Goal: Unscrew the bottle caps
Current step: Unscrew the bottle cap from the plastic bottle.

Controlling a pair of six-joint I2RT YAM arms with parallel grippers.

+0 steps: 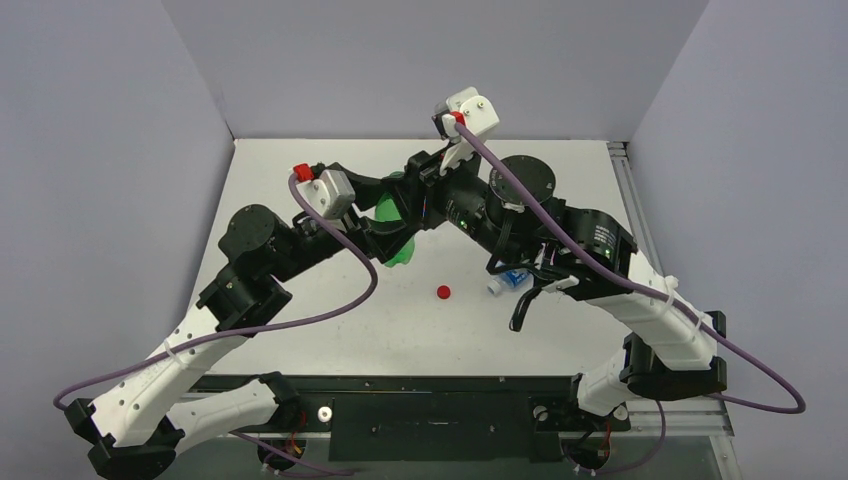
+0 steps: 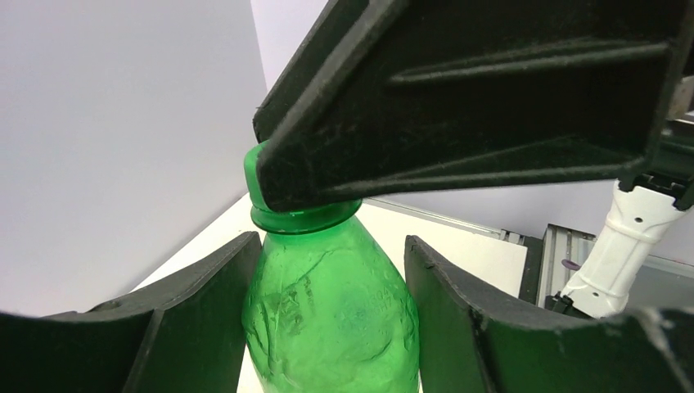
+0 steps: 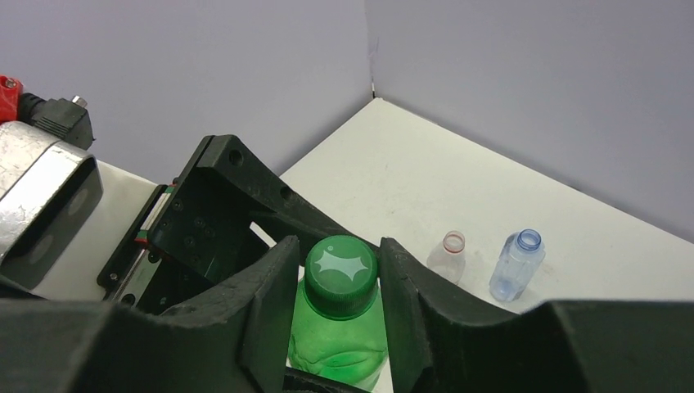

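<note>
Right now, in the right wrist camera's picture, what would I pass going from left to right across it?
The left arm's wrist camera → green cap, sitting on the green bottle → clear bottle with a red neck ring → bluish bottle. The last two stand upright with no caps on.

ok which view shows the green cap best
Right wrist: it looks down on the green cap, whole top showing, between the fingers of the right gripper. Left wrist shows only a sliver of its edge behind that gripper. Top external hides it under the arms.
</note>
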